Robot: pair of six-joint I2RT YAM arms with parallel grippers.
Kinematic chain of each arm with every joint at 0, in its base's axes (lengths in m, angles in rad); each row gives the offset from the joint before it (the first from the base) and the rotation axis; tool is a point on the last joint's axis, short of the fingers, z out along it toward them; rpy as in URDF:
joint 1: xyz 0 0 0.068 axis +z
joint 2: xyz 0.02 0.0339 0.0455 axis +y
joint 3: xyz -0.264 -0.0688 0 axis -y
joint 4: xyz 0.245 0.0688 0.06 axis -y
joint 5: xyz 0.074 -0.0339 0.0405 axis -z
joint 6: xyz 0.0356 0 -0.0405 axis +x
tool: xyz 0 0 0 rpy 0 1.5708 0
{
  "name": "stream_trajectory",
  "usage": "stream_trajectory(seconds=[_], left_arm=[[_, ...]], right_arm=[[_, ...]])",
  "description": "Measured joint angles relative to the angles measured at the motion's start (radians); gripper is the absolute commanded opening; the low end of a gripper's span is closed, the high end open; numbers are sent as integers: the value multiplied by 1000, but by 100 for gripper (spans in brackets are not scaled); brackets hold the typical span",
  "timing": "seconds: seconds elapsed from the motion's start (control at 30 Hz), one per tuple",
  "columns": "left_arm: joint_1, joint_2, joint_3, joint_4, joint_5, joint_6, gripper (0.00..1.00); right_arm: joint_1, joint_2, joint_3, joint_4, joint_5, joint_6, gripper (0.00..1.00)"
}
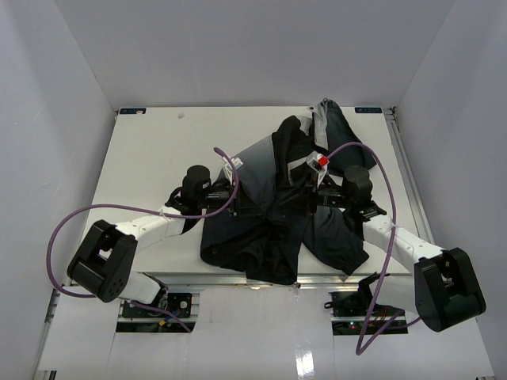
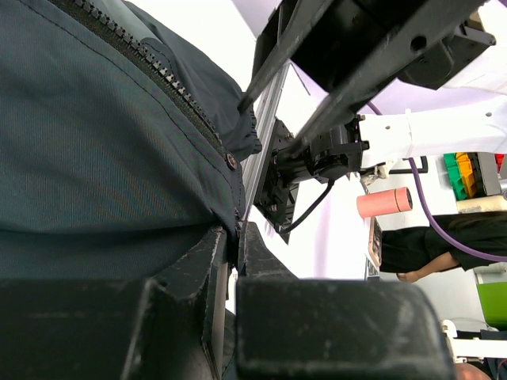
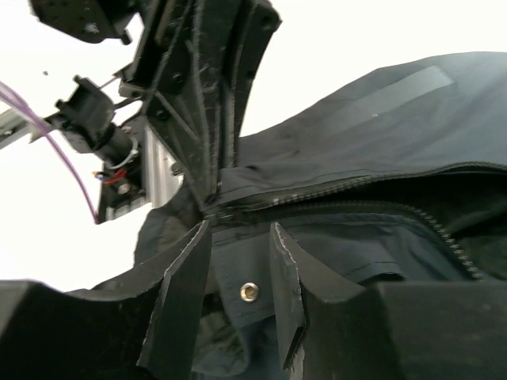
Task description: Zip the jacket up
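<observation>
1. My left gripper (image 2: 235,237) is clenched on the jacket (image 1: 269,237). Its two fingers are pressed almost together, and a fold of the front edge is pinched in the thin slit between them.
2. A line of zipper teeth (image 2: 150,71) runs diagonally across the dark fabric above that grip, ending near a small metal snap stud (image 3: 249,291) on the same edge.
3. My right gripper (image 3: 240,227) is released. Its fingers stand apart, and the flap that carries the snap stud lies in the gap between them without being squeezed.
4. In the right wrist view, my left fingers come down from above and close on the jacket's edge just above my right fingertips. The two grippers are very close together at the same stretch of the front opening.
5. From that spot the two rows of teeth part and spread towards the right, so the front is open there. I cannot make out the slider in any view.
6. The jacket lies crumpled on the white table (image 1: 150,150), centre to right. Its near hem hangs at the table's near edge and a dark part reaches the far right corner.
7. From above, my arms reach in from either side and meet over the middle of the heap.
8. A purple cable (image 1: 50,253) loops out beside my left arm.
</observation>
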Motion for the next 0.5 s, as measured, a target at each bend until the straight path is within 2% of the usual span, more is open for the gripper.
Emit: stream_trajectory(seconds=[0.5], left_arm=[[0, 0, 0, 0, 2, -1, 0]], right_arm=[[4, 66, -23, 119, -50, 36, 48]])
